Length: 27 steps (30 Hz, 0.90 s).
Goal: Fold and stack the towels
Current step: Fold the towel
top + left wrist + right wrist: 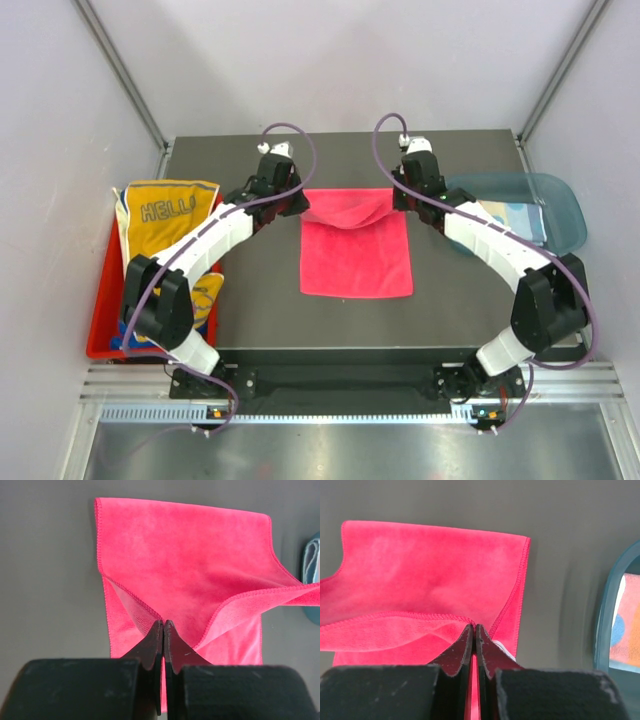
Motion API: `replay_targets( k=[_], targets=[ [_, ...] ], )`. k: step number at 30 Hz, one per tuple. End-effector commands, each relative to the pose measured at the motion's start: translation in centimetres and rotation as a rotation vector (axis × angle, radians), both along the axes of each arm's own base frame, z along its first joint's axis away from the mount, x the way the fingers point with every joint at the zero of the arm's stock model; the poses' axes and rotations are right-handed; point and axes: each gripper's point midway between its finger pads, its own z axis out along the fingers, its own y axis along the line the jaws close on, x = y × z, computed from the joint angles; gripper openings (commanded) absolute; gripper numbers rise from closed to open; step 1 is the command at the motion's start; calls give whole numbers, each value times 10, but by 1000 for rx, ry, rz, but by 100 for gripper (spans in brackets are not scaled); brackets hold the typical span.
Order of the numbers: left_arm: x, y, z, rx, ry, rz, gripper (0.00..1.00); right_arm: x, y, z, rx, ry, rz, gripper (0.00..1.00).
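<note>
A hot pink towel [356,255] lies on the dark table [260,300], its far edge lifted. My left gripper [300,203] is shut on the far left corner; the left wrist view shows the pink towel [190,565] pinched at the gripper's tips [164,624]. My right gripper [398,198] is shut on the far right corner; in the right wrist view the towel [430,570] is pinched at that gripper's tips [474,627]. The held edge sags between the grippers. A yellow "HELLO" towel [165,215] lies in the red tray [100,330]. A light blue dotted towel [515,218] lies in the teal bin [555,200].
The red tray stands at the table's left edge under my left arm. The translucent teal bin stands at the right edge; its rim [605,610] shows in the right wrist view. Grey walls and metal frame posts surround the table.
</note>
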Motion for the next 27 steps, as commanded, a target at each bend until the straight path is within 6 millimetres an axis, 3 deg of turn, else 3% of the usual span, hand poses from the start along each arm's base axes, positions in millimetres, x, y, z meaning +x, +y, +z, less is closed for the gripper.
replay_targets(
  k=[1, 6, 16, 27],
  targets=[
    [5, 8, 15, 34, -30, 17, 0, 6, -5, 9, -8, -6, -2, 0],
    [-2, 11, 28, 22, -50, 17, 0, -2, -8, 12, 1, -13, -6, 0],
    [-20, 17, 20, 9, -33, 16, 0, -21, -17, 14, 17, -22, -16, 0],
    [-33, 17, 10, -9, -9, 7, 0, -35, -23, 2, 21, -1, -22, 0]
  ],
)
